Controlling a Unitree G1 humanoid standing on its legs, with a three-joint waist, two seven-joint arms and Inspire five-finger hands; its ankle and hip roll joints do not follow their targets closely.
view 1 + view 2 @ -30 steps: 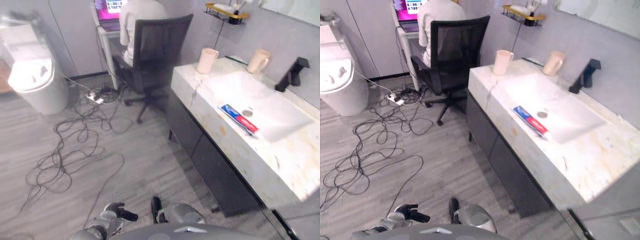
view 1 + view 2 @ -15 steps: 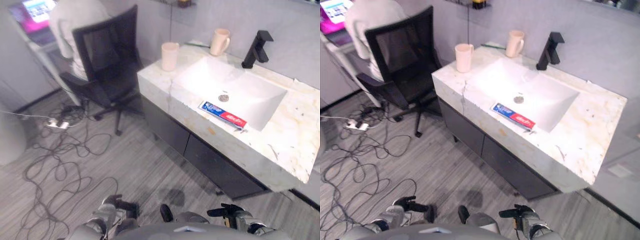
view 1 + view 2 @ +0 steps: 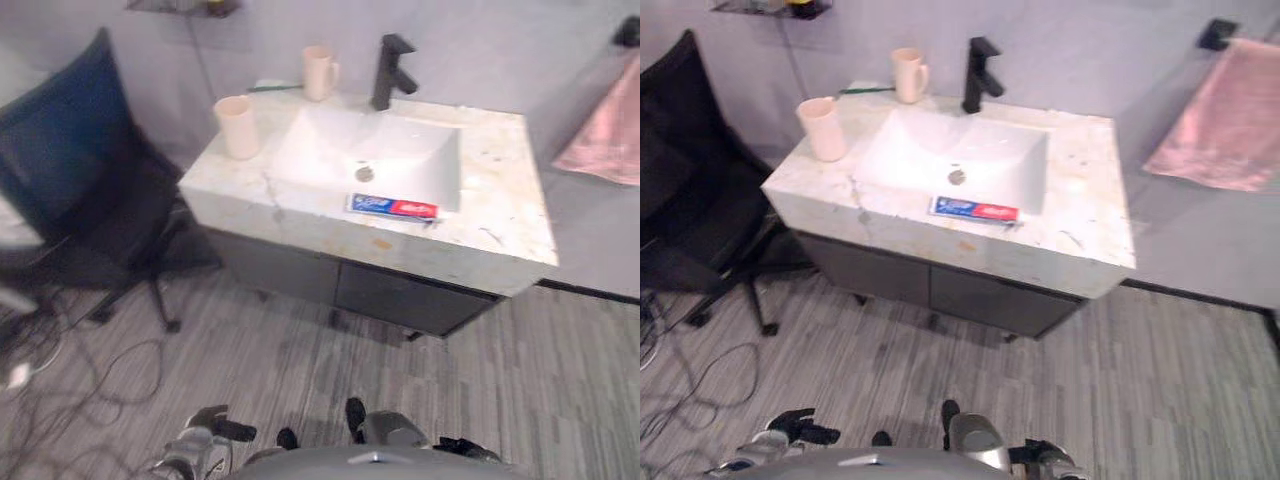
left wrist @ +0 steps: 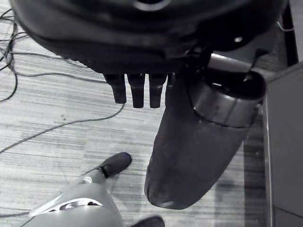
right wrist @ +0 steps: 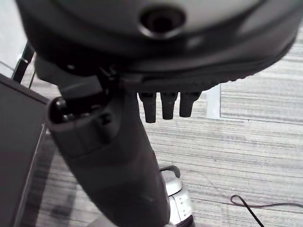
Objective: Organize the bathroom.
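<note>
Both hands, left hand [image 3: 212, 430] and right hand [image 3: 1040, 456], hang open and empty, well short of the sink [image 3: 370, 150]; reaching the toothpaste [image 3: 393, 206] from here risks overbalancing.

Toothpaste [image 3: 393, 207] boxed in blue and red, flat on the counter [image 3: 500, 215] along the basin's [image 3: 370, 160] front edge. Two beige cups, upright: one [image 3: 237, 127] at the left corner, one [image 3: 319, 72] by the black tap [image 3: 391, 70]. All well apart from the fingers.

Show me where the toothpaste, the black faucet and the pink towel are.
toothpaste [image 3: 974, 209], right eye view, middle of the tube
black faucet [image 3: 979, 75], right eye view, its upright body
pink towel [image 3: 1228, 120], right eye view, middle of the cloth
</note>
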